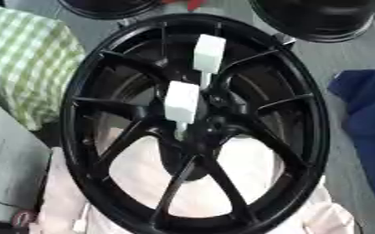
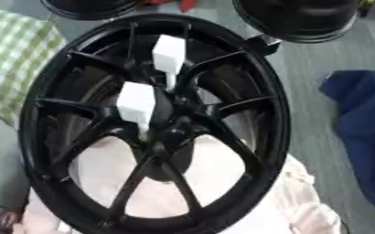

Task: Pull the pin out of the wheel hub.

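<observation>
A black multi-spoke wheel hub (image 1: 78,137) fills the middle of both views, lying on a pale pink cloth (image 1: 215,183). Two white block-headed pins stand out of its centre: the upper pin (image 1: 209,54) sits towards the far side of the hub centre, and the lower pin (image 1: 182,102) stands just left of the centre, each with a thin shaft running down into the hub. Neither of my hands shows in either view.
A green-and-white checked cloth (image 1: 23,59) lies to the left. A dark blue cloth (image 1: 371,119) lies to the right on the grey floor. Two more black wheels (image 1: 323,18) sit at the far edge. A grey surface (image 1: 7,169) lies at lower left.
</observation>
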### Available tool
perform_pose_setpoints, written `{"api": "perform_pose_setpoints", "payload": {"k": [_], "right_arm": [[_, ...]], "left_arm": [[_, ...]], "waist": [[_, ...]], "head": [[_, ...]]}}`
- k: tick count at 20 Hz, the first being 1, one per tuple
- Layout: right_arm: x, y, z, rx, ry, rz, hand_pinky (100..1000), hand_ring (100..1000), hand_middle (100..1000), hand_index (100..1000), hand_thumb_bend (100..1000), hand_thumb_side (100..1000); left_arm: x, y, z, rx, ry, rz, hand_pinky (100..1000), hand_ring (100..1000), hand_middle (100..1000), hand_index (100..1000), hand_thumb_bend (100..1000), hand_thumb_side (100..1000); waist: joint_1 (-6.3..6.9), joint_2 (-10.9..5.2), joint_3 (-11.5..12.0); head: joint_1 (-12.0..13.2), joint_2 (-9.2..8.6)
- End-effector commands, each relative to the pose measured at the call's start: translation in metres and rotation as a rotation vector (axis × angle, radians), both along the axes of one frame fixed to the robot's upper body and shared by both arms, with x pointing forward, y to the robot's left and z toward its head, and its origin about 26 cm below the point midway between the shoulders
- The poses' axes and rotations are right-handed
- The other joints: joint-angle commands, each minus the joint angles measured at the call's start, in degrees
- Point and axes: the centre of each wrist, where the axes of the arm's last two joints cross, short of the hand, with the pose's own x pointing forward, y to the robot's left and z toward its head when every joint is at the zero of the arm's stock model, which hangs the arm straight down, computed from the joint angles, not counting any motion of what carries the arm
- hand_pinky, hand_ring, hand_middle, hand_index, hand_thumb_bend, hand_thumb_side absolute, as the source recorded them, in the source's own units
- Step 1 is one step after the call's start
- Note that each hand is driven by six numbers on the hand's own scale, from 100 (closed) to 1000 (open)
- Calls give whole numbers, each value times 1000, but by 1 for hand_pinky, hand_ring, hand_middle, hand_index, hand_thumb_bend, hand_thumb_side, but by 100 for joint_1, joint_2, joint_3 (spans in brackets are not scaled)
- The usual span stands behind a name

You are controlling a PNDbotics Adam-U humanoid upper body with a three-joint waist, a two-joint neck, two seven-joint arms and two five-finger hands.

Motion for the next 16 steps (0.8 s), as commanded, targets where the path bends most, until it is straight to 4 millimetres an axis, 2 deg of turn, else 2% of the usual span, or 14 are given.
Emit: {"api": "perform_pose_setpoints", "payload": {"k": [1,8,16], "right_arm": [[-2,-2,10,-40,-11,2,733,633,543,736,315,298],[-3,-2,10,-51,0,3,734,634,543,737,312,298],[-3,-2,9,-71,8,7,736,635,543,737,306,299]], "left_arm": [[-4,5,31,235,-62,-23,919,689,619,829,195,630],[-6,5,69,675,-29,-102,899,700,626,831,200,605],[-10,-7,108,1108,73,-175,870,732,662,837,246,584]], "waist": [[44,-149,-24],[106,-191,-102],[135,-242,-163]], "head": [[-7,-24],[19,-6],[62,18]]}}
